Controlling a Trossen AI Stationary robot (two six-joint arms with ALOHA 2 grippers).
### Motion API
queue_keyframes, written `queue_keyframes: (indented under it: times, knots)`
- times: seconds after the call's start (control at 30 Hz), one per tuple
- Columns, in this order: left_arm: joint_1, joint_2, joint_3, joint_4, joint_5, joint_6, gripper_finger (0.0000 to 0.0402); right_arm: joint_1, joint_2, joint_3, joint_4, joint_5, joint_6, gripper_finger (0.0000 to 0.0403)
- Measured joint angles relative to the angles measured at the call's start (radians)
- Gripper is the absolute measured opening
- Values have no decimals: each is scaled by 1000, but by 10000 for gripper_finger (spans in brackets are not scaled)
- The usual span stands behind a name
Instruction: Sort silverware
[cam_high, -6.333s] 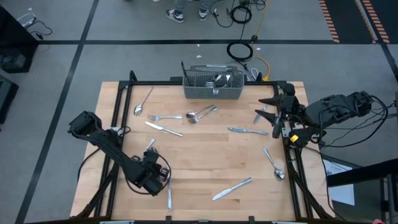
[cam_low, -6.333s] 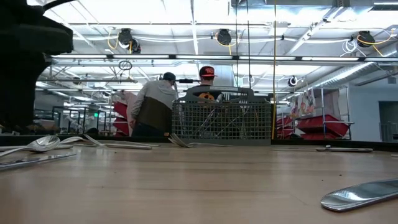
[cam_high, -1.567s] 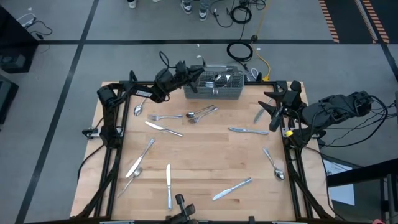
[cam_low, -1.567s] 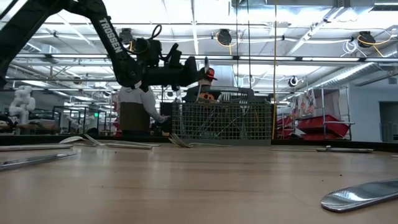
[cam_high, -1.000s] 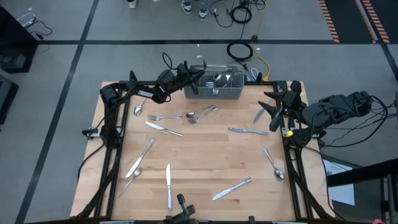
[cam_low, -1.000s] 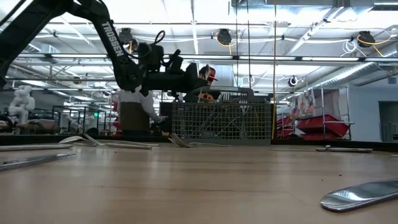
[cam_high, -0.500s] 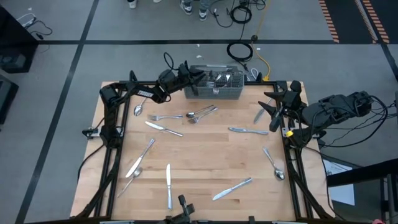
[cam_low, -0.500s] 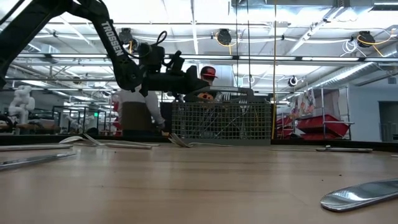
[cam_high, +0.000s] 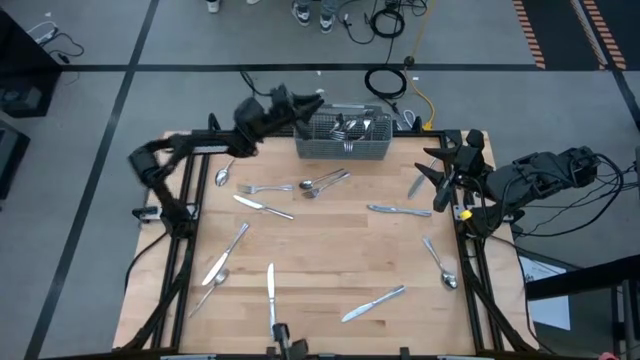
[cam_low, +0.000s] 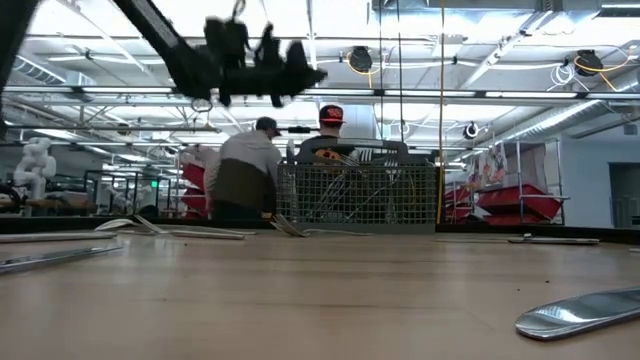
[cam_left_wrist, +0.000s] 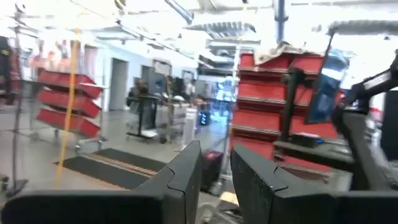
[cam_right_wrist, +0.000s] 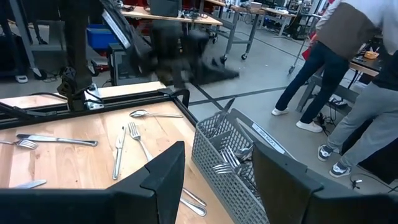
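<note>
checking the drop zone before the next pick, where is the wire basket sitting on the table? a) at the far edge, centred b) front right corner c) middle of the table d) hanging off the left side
a: in the high view the basket sits at the table's far edge, about centred, with loose silverware spread on the wood in front of it.

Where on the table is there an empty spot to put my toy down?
The biggest bare patch is mid-table, between the knife toward the right edge, the knife near the front edge and the fork on the left. It is crowded below the basket, where a fork and spoons cluster.
</note>
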Motion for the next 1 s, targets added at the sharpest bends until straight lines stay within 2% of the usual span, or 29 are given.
queue_keyframes:
  times: [0.23,0.37,0.43,0.53,0.63,0.73,0.87,1.0]
  knots:
    - [-125,-395,84,-819,5,133,93,0,0,0,24,-22,-18,176]
    - [-275,-564,85,-1144,-20,24,93,0,0,0,23,-30,-32,176]
    - [-369,-628,85,-1291,-84,-58,93,0,0,0,23,-31,-44,176]
    - [-527,-684,85,-1466,-269,-179,93,0,0,0,22,-32,-69,176]
    - [-677,-696,85,-1559,-421,-315,93,0,2,0,21,-25,-81,176]
    - [-788,-676,77,-1573,-460,-429,93,-13,15,-24,20,-24,-38,176]
    - [-915,-631,69,-1560,-493,-468,93,-21,69,-121,25,-167,19,176]
    - [-989,-593,69,-1556,-643,-472,93,-25,129,-241,85,-283,6,176]
